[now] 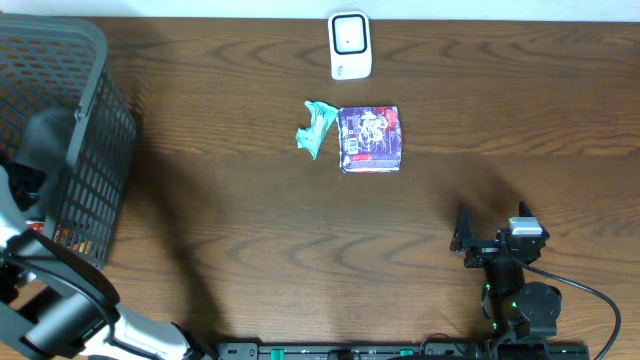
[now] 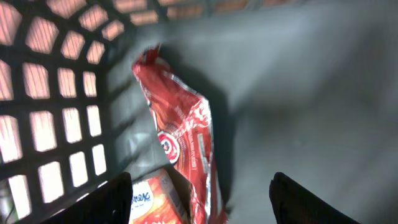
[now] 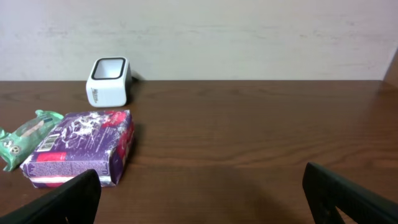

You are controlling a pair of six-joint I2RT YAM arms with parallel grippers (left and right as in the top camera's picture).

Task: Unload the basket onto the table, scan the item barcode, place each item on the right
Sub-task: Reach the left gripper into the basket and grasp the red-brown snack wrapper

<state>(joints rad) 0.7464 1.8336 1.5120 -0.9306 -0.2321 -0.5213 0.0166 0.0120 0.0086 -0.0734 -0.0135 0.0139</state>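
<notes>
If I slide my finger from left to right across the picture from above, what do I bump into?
black basket → green packet → purple package → right gripper

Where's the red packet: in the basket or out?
In: the red packet sits inside the basket, close to its lattice wall.

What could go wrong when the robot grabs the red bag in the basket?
The red packet leans near the basket wall, so the open left gripper might bump that wall. The orange pack beside it could get pinched too. The packet looks crinkly, so its barcode may bend and confuse the scanner.
</notes>
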